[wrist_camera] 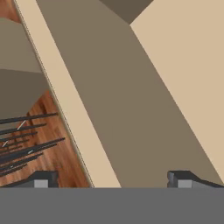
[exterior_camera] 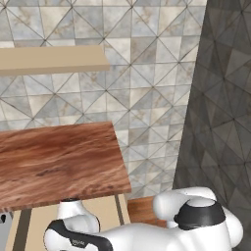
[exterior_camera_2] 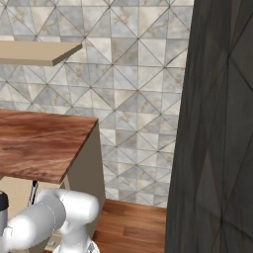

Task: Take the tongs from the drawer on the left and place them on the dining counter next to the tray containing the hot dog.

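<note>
**Open drawer under hand, jaws released**

L base: wood-grain counter [exterior_camera: 56, 162] filled mid-left, tiled wall behind, beige shelf [exterior_camera: 51, 60] above; dark wall panel [exterior_camera: 220, 98] boxed in the right.

R base: counter edge ended mid-frame, floor strip [exterior_camera_2: 133, 225] free beyond.

Hand: gripper [wrist_camera: 113, 179] spread wide, holding nothing, over drawer [wrist_camera: 131, 109] interior; pale rim ran diagonally; tongs not made out.

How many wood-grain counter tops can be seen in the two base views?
1. The reddish-brown counter top lies at the left in both base views, under a beige wall shelf. The robot's arm covers the space below it, so more could be hidden there.
</note>
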Controlling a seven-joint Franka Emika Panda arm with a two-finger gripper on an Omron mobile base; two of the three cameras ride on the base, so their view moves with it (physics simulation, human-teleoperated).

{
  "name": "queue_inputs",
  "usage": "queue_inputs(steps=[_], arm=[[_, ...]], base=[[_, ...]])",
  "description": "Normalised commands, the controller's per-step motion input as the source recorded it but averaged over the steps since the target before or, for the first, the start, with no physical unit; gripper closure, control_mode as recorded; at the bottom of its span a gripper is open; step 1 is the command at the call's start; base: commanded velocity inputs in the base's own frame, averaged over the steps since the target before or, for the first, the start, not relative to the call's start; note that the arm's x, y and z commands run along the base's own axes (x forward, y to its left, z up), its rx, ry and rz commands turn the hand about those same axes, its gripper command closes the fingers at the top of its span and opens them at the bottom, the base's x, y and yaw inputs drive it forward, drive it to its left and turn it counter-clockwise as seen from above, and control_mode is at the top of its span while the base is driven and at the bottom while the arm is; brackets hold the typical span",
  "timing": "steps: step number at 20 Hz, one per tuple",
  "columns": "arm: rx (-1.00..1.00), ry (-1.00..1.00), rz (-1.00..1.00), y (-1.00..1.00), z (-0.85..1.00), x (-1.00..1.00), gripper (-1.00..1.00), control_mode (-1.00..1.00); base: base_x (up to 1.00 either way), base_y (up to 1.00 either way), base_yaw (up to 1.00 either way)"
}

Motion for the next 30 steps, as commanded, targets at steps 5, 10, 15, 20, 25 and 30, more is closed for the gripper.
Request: queue_inputs(steps=[5, 10, 15, 20, 25, 30], arm=[[0.0, 0.09, 0.01, 0.15, 0.0, -0.39, -1.0, -1.0], [0.0, 0.1, 0.01, 0.16, 0.0, -0.41, -1.0, -1.0], [-0.01, 0.11, 0.0, 0.19, 0.0, -0.4, -1.0, -1.0], [-0.02, 0.13, 0.0, 0.06, 0.1, -0.16, -1.0, -1.0], [-0.02, 0.15, 0.0, 0.0, 0.29, -0.01, -1.0, -1.0], [-0.1, 0.07, 0.0, -0.14, 0.33, 0.05, -1.0, -1.0]], base=[[0.0, 0.0, 0.0], [0.0, 0.0, 0.0], [0.0, 0.0, 0.0], [0.0, 0.0, 0.0], [0.0, 0.0, 0.0], [0.0, 0.0, 0.0]])
